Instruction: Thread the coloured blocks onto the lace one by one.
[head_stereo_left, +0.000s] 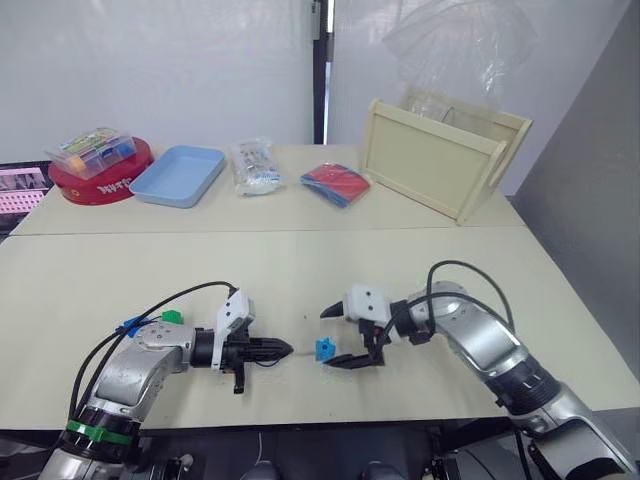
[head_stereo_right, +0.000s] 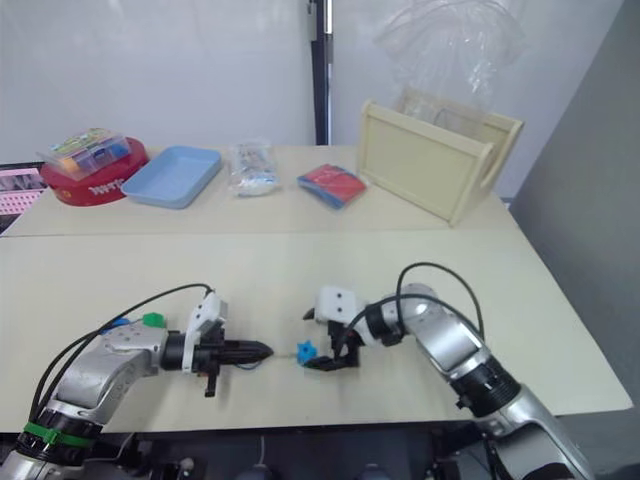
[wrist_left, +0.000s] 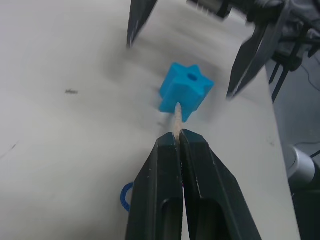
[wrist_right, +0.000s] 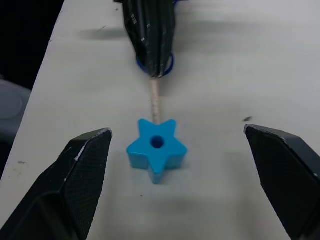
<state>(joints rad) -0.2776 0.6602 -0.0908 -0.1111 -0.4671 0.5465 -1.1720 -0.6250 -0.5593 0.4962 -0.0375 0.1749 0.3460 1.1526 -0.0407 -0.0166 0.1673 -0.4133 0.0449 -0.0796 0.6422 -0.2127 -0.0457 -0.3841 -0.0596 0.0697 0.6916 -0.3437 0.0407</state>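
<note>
While your left tool (head_stereo_left: 284, 350) is pinching the lace's pale stiff tip (wrist_left: 177, 118), that tip is pointing straight at the cyan star block (head_stereo_left: 324, 349) just ahead.

From the closed left tool the tip is running along the surface (head_stereo_left: 300, 270) and reaching the block's side face; whether it is touching there, you cannot tell. The block is lying flat, so its hole (wrist_right: 158, 142) is facing up, crosswise to the lace. Your right tool (wrist_right: 184, 165) is hanging wide around the block, a finger on each side, touching neither; it is the nearer one for tipping the block.
</note>
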